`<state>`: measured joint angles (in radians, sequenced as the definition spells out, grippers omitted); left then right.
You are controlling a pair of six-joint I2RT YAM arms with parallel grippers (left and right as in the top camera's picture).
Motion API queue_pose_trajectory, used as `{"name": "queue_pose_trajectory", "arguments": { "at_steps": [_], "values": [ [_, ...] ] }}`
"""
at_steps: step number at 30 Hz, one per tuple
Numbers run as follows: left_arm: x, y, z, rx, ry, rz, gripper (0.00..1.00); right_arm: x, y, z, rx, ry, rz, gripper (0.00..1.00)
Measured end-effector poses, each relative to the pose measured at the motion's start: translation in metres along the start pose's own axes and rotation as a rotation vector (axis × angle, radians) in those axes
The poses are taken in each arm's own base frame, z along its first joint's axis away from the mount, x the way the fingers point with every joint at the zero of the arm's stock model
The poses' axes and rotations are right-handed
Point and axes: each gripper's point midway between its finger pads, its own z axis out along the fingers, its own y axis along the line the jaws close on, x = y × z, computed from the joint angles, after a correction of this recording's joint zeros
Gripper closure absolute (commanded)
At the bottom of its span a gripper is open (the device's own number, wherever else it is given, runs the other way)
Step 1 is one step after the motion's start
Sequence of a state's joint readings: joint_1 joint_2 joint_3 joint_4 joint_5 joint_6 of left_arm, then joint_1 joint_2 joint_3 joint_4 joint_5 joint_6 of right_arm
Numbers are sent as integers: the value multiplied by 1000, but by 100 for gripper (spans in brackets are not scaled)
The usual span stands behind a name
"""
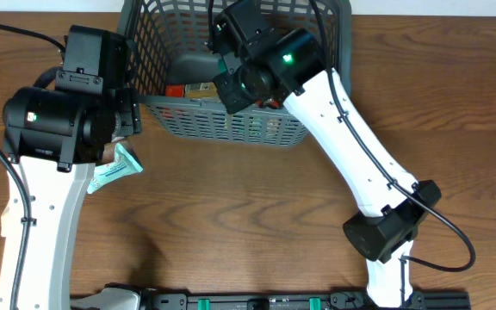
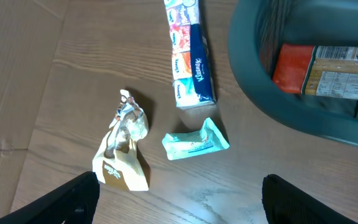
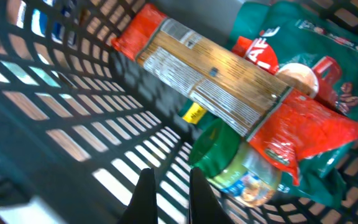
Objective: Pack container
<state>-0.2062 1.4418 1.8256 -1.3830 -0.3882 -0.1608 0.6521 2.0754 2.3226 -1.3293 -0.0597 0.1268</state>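
Observation:
The dark grey lattice container [image 1: 222, 125] stands at the table's far middle. My right gripper [image 3: 171, 177] is above it, fingers almost together with nothing between them, over the slotted wall [image 3: 73, 112]. In it lie a long red-ended cracker packet [image 3: 216, 78], a green bag [image 3: 309, 43] and a green-lidded packet [image 3: 229, 155]. My left gripper [image 2: 179, 186] is open and empty above the table, left of the container's rim [image 2: 253, 81]. Below it lie a tissue pack [image 2: 190, 56], a teal packet [image 2: 194, 142] and a gold wrapper [image 2: 123, 152].
The teal packet [image 1: 114, 172] shows beside the left arm in the overhead view. The right arm's base [image 1: 390, 228] sits at the front right. A black rail [image 1: 257, 301] runs along the front edge.

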Motion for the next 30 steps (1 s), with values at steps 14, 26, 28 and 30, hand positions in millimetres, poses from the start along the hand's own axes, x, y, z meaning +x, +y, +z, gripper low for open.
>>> {"name": "queue_pose_trajectory", "arguments": {
  "at_steps": [14,26,28,30],
  "values": [
    [0,0,0,-2,0,0,16,6,-5,-4,-19,24,-118,99],
    [3,59,16,-115,45,-157,13,8,-6,-10,-26,24,-137,99],
    [6,75,19,-138,58,-207,13,8,-6,-10,-26,24,-136,99],
    [8,86,22,-145,68,-247,13,8,-6,-10,-26,24,-137,99]
  ]
}}
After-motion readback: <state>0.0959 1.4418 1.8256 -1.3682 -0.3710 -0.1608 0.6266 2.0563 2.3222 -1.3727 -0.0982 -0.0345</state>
